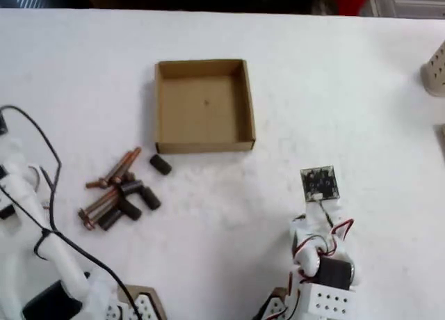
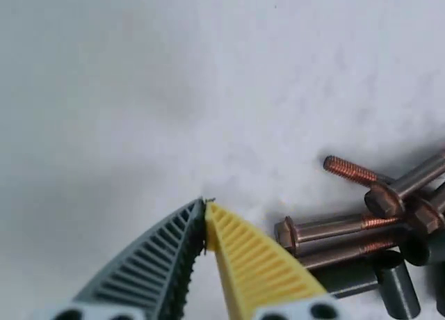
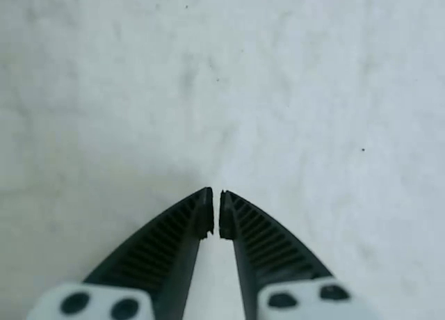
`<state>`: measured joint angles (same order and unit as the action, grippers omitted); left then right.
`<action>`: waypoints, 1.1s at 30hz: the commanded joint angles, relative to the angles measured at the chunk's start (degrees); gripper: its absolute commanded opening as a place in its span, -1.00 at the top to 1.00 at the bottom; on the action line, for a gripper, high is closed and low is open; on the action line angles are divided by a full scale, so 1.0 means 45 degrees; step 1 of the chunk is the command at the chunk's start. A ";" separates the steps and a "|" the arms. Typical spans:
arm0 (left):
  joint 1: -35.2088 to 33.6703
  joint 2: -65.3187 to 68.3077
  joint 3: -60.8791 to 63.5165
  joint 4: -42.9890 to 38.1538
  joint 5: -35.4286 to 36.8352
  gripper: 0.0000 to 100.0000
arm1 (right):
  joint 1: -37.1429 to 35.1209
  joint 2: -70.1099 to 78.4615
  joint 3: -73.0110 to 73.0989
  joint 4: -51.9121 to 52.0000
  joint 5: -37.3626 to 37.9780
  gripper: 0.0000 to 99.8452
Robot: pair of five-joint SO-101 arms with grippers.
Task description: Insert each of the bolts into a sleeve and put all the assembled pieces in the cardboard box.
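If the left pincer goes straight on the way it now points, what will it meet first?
Likely the bare table: the shut left pincer points at white surface. The bolts lie beside that line, though depth is unclear.

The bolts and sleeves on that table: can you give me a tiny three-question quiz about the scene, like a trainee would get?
1. True or false: the cardboard box already holds an assembled piece.
2. Pick one. On the left gripper, the colours are: A) grey and yellow, B) all black, C) red and blue.
3. Fill the gap: the right gripper hangs over bare table, shut, holding ____.

Key: 1 false, the box is empty. 2 A. 3 nothing.
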<state>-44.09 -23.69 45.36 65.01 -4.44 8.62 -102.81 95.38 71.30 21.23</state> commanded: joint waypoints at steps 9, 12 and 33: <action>-0.0518 -0.1553 0.2168 -0.2637 0.2598 0.95 | -0.1553 -0.0088 -0.0430 -0.0694 0.2501 0.72; -0.1475 -0.1553 0.1934 -0.3009 0.2579 0.95 | -0.2452 -0.0088 -0.0527 -0.1358 0.2442 0.82; -0.3585 0.3839 -0.3067 -0.0410 0.2227 0.95 | -0.7746 0.7101 -0.6095 -0.2354 0.1016 0.87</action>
<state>-57.71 -5.76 33.93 64.57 4.53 -19.34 -86.02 78.42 63.03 29.93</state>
